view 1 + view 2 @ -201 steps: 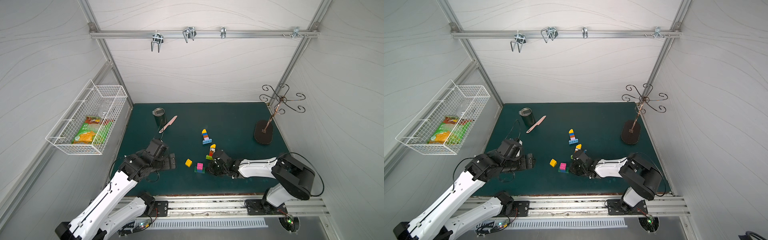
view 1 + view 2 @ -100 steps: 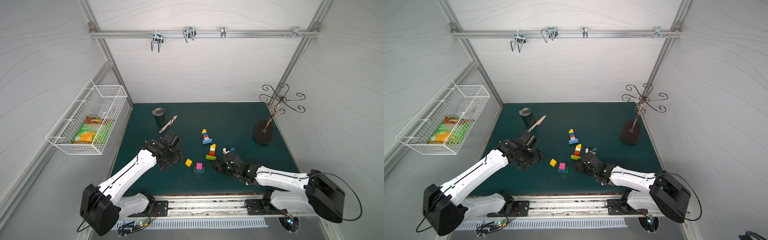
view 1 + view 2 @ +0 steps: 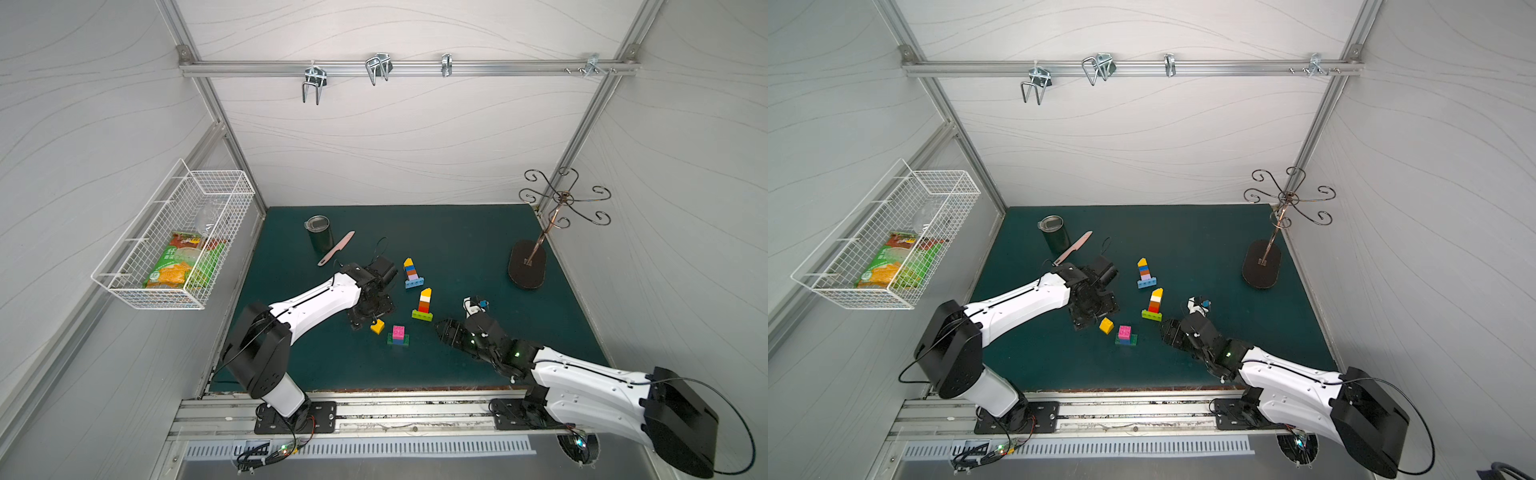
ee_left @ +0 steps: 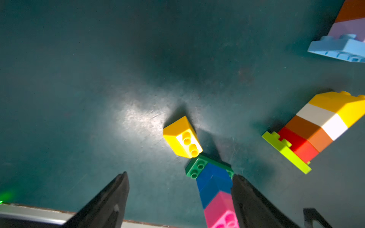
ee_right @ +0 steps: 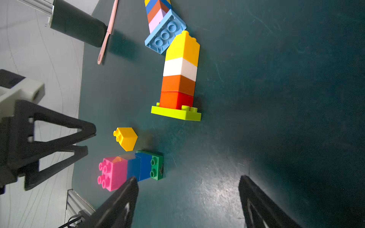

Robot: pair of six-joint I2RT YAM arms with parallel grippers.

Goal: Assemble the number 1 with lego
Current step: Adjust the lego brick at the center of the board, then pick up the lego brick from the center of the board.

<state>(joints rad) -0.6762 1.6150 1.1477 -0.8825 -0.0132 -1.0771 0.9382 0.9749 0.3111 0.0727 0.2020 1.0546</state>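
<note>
Black fingers [image 4: 110, 197] [image 5: 256, 201], both pairs spread, empty

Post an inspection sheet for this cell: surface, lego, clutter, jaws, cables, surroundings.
Surface: green mat, scuffed, no spill seen.
Job's things: light-blue-based tower, lime-based tower, short pink-blue stack on a green base, loose yellow brick on its side.
Clutter: dark tumbler, pink knife, hook stand.
Grippers: left gripper and right gripper, jaws open, holding nothing.
Cables: cable loop at the left wrist; wire bundle under the front rail.
Surroundings: wire basket holding a snack bag; hooks on the overhead rail.
</note>
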